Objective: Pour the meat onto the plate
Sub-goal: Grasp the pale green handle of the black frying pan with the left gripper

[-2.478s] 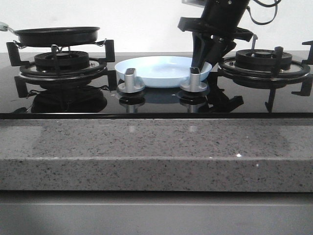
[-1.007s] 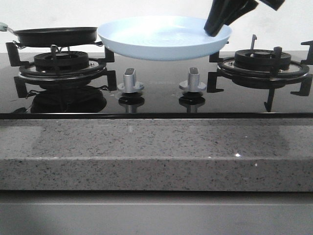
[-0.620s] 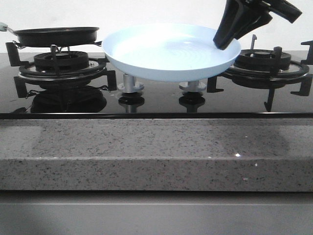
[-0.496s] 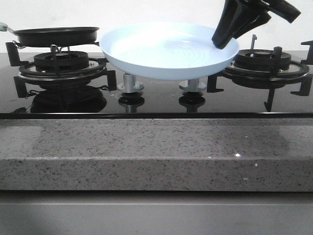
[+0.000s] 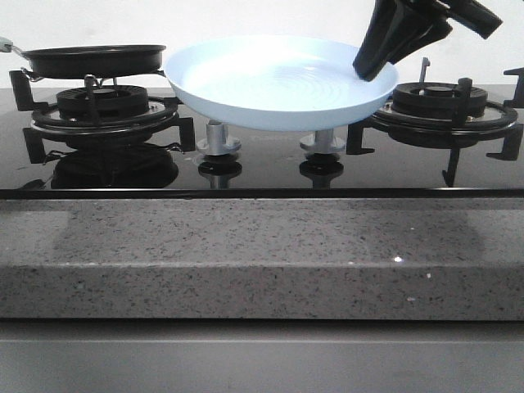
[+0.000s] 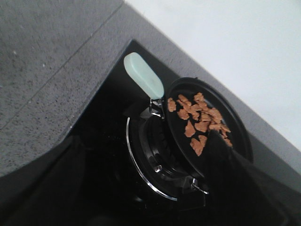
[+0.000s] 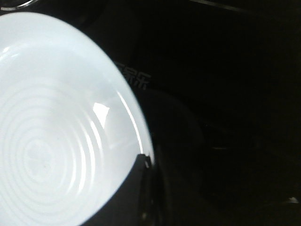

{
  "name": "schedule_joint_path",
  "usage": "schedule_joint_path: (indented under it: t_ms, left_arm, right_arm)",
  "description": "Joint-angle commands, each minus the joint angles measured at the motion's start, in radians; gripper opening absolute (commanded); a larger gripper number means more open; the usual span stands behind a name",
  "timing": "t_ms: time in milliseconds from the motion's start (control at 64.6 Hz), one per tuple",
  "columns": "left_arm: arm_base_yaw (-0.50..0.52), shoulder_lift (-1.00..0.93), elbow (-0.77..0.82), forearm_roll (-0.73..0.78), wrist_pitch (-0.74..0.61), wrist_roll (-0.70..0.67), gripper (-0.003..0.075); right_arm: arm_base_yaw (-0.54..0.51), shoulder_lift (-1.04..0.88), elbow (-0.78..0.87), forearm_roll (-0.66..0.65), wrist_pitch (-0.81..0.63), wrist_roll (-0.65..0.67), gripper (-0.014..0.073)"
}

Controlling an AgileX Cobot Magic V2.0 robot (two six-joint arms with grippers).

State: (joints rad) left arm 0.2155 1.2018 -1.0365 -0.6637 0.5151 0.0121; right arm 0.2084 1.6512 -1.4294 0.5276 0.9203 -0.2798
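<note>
The pale blue plate [image 5: 278,82] hangs tilted above the hob's middle, over the two knobs. My right gripper [image 5: 370,72] is shut on its right rim; in the right wrist view one dark finger [image 7: 134,193] lies over the rim of the plate [image 7: 51,141]. The meat [image 6: 197,120], a heap of small reddish-brown pieces, lies in the black frying pan [image 6: 181,136] with a pale green handle [image 6: 143,81]. The pan [image 5: 94,59] sits on the left burner. My left gripper [image 6: 146,139] is open and empty above that burner, beside the pan. The meat is hidden in the front view.
Two silver knobs [image 5: 219,135] [image 5: 321,139] stand under the plate on the black glass hob. The right burner [image 5: 442,102] with raised grate prongs is just beside the plate's held rim. A speckled grey stone counter [image 5: 262,254] runs along the front.
My right gripper has lifted the plate off the hob between the burners and brought it forward. In the last half second it has drifted slightly left and up.
</note>
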Motion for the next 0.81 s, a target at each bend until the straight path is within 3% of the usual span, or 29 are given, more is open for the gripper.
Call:
schedule_joint_path:
  t_ms: [0, 294, 790]
  left_arm:
    - [0.037, 0.092, -0.133, -0.098, 0.074, 0.052, 0.0514]
    - [0.103, 0.364, -0.314, -0.514, 0.268, 0.276, 0.0513]
    - [0.084, 0.563, -0.463, -0.552, 0.244, 0.279, 0.0513]
  right_arm:
    - [0.003, -0.055, -0.023, 0.04, -0.029, -0.012, -0.006]
    - [0.003, -0.055, -0.023, 0.04, -0.029, -0.012, -0.006]
    - [0.003, -0.055, -0.023, 0.04, -0.029, -0.012, -0.006]
